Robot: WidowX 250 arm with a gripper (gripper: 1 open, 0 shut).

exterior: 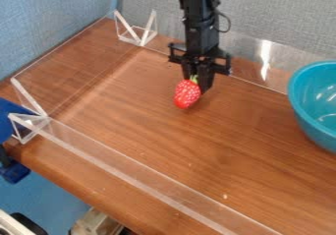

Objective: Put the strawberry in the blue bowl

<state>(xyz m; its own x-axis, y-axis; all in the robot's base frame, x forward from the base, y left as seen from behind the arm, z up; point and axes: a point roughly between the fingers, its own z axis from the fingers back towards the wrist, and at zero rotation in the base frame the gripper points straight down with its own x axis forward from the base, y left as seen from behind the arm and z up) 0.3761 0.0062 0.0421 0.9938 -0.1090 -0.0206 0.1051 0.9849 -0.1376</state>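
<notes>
The small bright red strawberry (188, 94) with a green leafy top hangs directly under the black hand (196, 75) of the robot arm. The hand points straight down, and its fingers are drawn in narrow around the leafy top of the fruit. The red body of the fruit shows beside and below the fingertips. Whether the fruit is clear of the table or resting on it cannot be determined from this view; a dark patch lies on the wood just beneath it.

The large round teal-blue bowl (316, 103) stands to the right of the strawberry, well apart from it, and is cut off by the right edge of the view. The visible part of its interior holds nothing.

The brown wooden table (118, 106) carries the bowl. A low clear plastic wall (92, 158) borders the table on the near side, to the left of the strawberry, with clear triangular brackets at its corners.

Task status, as a judgement: the grasp appears complete, and the fruit is secured by its top. Remaining steps: lift, carry to the right until the fruit is above the bowl, and release. The grip on the leafy top alone looks slim, so the fruit may swing or slip in transit.
</notes>
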